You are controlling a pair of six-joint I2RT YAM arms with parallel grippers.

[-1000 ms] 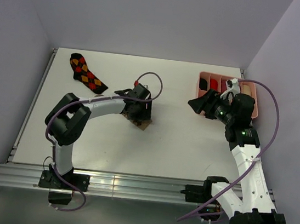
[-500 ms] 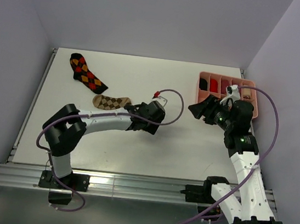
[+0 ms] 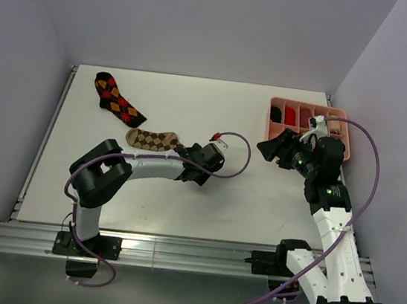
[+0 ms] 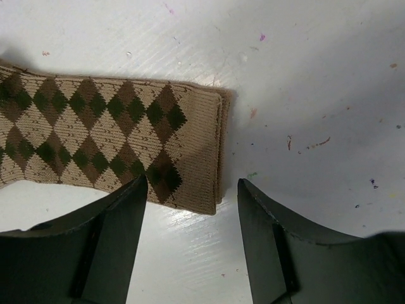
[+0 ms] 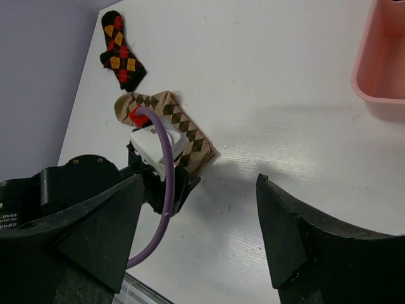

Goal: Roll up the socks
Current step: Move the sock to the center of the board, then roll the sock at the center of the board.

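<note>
1. Pose, left arm: it rises from its base at 7 o'clock of the table and folds at a raised elbow. The forearm runs low toward 3 o'clock, ending near mid-table.
2. The left gripper points down at the tabletop. Its fingers stand parted with nothing clamped between them.
3. The tan-brown-cream sock lies flat on the table. Its squared, doubled end sits under the gap between the jaws, and the rest runs off toward 9 o'clock in the wrist view. One fingertip overlaps the sock's near edge; I cannot tell whether they touch.
4. The black-red-orange sock lies flat at 10 o'clock on the table, apart from the tan one, with no gripper on it.
5. Pose, right arm: it leans from its 5 o'clock base toward 12 o'clock. The wrist turns toward 9 o'clock, just in front of the pink tray at the 2 o'clock corner.
6. The right gripper hangs above the table, fingers spread wide and empty, facing the left gripper.
</note>
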